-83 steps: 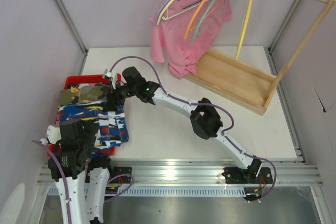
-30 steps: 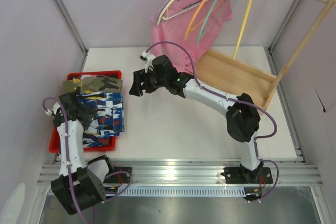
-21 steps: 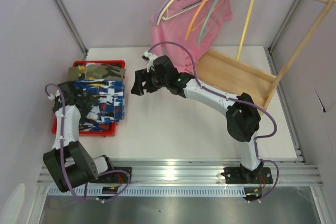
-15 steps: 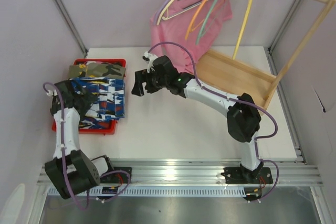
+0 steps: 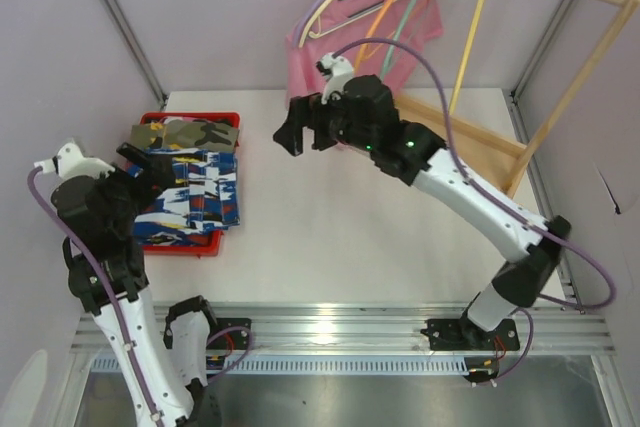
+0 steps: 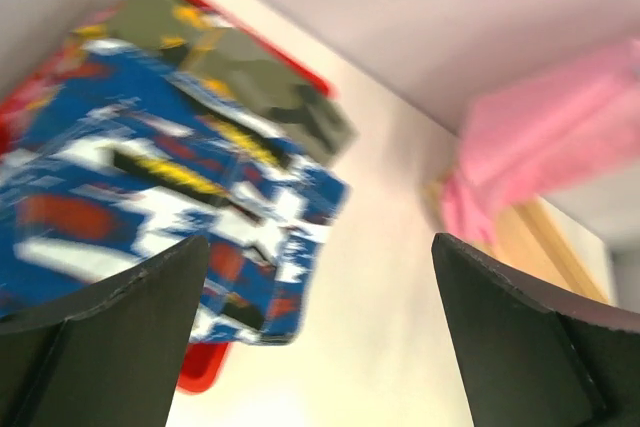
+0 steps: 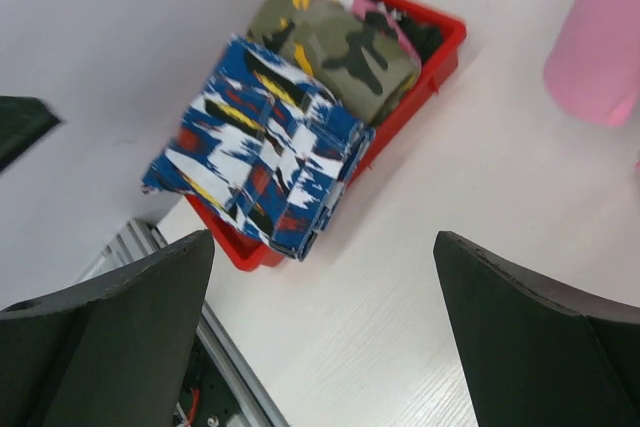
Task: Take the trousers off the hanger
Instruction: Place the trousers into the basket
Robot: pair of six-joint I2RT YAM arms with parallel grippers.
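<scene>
Overhead, folded trousers (image 5: 195,199) stacked in red tray (image 5: 188,117) at desk (image 5: 330,237) left side, left claw (image 5: 145,165) fully open, empty, beside them, right claw (image 5: 298,139) fully open, empty, above mid-desk.

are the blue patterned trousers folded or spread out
Folded: the blue patterned trousers lie as a compact layered stack on the red tray, their stacked edges showing where they overhang its rim.

The print trousers (image 7: 262,152) are blue, white and red; the camouflage trousers (image 7: 335,45) olive-yellow; the tray (image 7: 425,82) red; the T-shirt (image 5: 312,65) plain pink; the worktop (image 5: 330,232) white.
</scene>
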